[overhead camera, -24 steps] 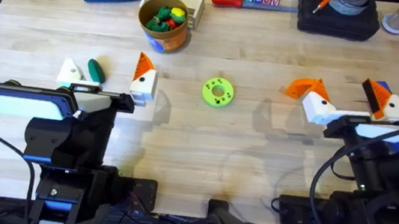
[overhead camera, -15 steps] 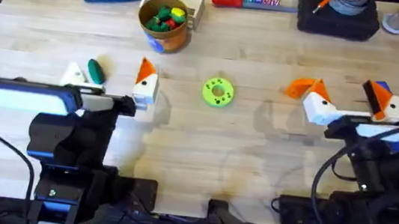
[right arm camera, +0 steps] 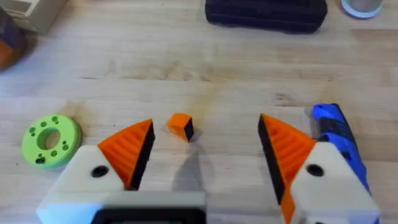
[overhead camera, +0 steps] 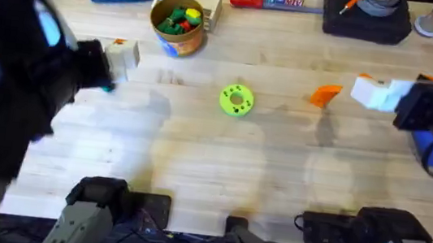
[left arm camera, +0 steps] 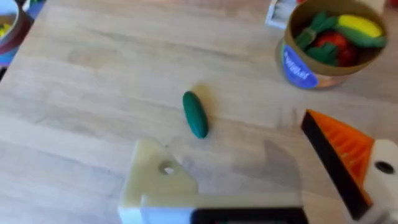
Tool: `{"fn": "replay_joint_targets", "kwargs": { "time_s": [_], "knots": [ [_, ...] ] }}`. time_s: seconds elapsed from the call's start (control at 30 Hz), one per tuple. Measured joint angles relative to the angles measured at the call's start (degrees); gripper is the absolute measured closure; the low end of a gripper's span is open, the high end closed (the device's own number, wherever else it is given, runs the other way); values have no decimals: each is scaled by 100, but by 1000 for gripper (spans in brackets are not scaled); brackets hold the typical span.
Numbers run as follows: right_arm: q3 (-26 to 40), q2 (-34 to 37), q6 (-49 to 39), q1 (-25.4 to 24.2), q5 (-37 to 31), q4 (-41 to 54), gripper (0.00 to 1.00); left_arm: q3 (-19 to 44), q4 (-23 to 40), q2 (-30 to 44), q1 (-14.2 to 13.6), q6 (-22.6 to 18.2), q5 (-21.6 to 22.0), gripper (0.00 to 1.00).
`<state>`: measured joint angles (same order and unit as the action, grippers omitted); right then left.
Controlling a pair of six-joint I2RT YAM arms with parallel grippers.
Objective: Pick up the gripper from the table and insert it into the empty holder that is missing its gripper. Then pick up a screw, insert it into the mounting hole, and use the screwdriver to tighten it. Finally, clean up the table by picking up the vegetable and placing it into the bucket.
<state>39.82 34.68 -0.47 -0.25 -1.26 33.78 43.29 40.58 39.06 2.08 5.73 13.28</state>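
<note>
— Left wrist view first: what is the left hand (left arm camera: pixel 227 130) doing?

— It hangs open above the surface (left arm camera: pixel 93 74) with nothing between its fingers. One is a bare cream-white finger (left arm camera: pixel 155 186) with a hole in it and no orange pad; the other carries an orange ribbed pad (left arm camera: pixel 342 155). Beyond them the vegetable (left arm camera: pixel 194 114) lies flat on the wood, and farther off stands the bucket (left arm camera: pixel 305 62), holding coloured toys.

— And the right hand (right arm camera: pixel 205 124)?

— Also spread wide and gripping nothing. Both its fingers have orange pads. Below it, in the gap between them, a small orange piece (right arm camera: pixel 181 126) with a dark face rests on the surface. It looks like the loose gripper the task means, though that is a judgement. The screwdriver (right arm camera: pixel 333 134) lies just beside one finger, and a green disc (right arm camera: pixel 50 140) with holes sits off to the other side.

— So how far along is the job?

— At the very start, by the look of it. The orange piece is not picked up, the padless finger, probably the empty holder, is unfilled, the screwdriver lies unused, and the vegetable is well apart from the bucket. No screw can be made out.

— Everything is left, then?

— Fitting, screwing, tightening and clearing away all remain.
</note>
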Motion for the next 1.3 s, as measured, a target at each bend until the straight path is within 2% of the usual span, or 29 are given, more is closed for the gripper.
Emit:
{"fn": "replay_joint_targets", "kwargs": {
  "time_s": [0.07, 0.17, 0.27, 0.33, 0.43, 0.47, 0.5, 0.57, 0.63, 0.67, 0.83, 1.0, 1.13, 1.23, 1.3],
  "knots": [
    [271, 450, 0, 0, -1, -3, 10, 142, -24, 663, 279, 16, -90, 15],
    [486, 901, 1, 0, -1, 4, 10, 155, -247, 1501, 741, 36, -539, 16],
    [524, 1119, 0, 0, -1, 9, 10, 155, -454, 2010, 1080, 144, -982, 15],
    [524, 1177, 0, 0, -2, 15, 10, 155, -478, 2157, 1210, 255, -1185, 37],
    [524, 1182, -4, 0, -1, 12, 10, 155, -487, 2149, 1236, 245, -1402, 475],
    [526, 1182, -22, 0, -2, 11, 10, 155, -483, 2112, 1218, 223, -1476, 652],
    [526, 1182, -87, 0, -2, 13, 10, 155, -465, 1915, 1074, 54, -1615, 742],
    [526, 1184, -111, 0, -2, 13, 10, 155, -389, 1691, 817, -195, -1781, 429],
    [526, 1182, -129, 0, -2, 13, 10, 155, -339, 1443, 395, -498, -1939, 124],
    [526, 1182, -129, 0, -2, 13, 10, 155, -327, 1317, 120, -630, -2007, 43],
    [529, 1183, -131, 1, -2, 17, 10, 155, -462, 871, -1470, -1086, -2209, 13],
    [533, 1184, -131, 0, -2, 253, 11, 155, -1146, 827, -2884, -1241, -2279, 14],
    [535, 1184, -131, 0, -2, 583, 11, 155, -1585, 891, -3627, -1289, -2304, 14],
    [535, 1182, -131, 0, -2, 885, 11, 155, -1435, 949, -3946, -1305, -2317, 14],
    [535, 1182, -132, 0, -2, 1117, 10, 155, -1174, 963, -4063, -1307, -2318, 14]
  ]
}}
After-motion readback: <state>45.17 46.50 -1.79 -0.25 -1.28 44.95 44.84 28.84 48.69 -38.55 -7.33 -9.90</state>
